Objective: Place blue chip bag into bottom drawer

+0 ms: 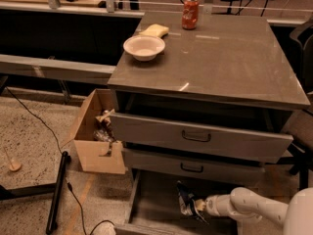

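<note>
The bottom drawer is pulled open below the cabinet, its grey floor showing. My white arm reaches in from the lower right. My gripper is low inside the drawer, opening to let go of the blue chip bag. The bag is dark and crinkly with shiny edges, standing tilted just above or on the drawer floor, below the middle drawer.
A red soda can, a white bowl and a yellow sponge sit on the cabinet top. The top drawer stands slightly open. An open cardboard box with trash stands left of the cabinet. A black pole and cables lie on the floor.
</note>
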Tool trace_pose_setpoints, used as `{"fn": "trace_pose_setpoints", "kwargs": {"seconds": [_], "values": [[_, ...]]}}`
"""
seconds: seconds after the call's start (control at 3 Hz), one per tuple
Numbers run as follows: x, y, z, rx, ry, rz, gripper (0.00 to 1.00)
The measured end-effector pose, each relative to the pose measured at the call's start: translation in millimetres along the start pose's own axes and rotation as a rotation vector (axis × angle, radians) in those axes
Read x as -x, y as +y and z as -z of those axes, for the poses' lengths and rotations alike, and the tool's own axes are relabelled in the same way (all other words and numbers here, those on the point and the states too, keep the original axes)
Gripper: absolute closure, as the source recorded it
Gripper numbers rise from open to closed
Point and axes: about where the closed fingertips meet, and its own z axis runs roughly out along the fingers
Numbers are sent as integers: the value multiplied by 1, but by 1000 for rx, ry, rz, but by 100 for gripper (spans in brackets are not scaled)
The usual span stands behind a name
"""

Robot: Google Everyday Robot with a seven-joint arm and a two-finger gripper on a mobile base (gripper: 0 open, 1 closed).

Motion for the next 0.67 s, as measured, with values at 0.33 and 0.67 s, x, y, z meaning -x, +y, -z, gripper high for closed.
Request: {"fn": "trace_pose_setpoints", "kwargs": {"seconds": [0.33, 0.67], "values": [[-12, -10, -15, -5, 19, -32, 39], [-13, -12, -18, 0, 3, -49, 15]]}}
